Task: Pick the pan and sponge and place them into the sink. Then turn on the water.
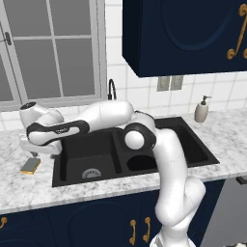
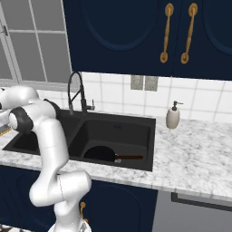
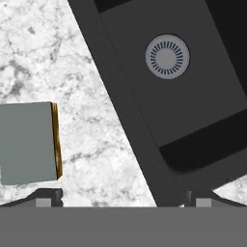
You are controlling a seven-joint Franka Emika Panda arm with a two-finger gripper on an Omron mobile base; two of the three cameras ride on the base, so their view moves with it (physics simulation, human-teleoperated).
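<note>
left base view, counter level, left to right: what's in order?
sponge → drain of the left basin → pan in the right basin → soap dispenser

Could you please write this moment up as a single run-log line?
pan: in sink's right basin | sponge: on counter left of sink, not held | pincer: open, above sponge and sink's edge | water: off

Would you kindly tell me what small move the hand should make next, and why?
Probably a short sideways shift toward the sponge, then down. The pan already lies in the sink, while the sponge rests on the counter beside the basin. In the hand view it sits off to one side of the open hand, not between the fingertips.
</note>
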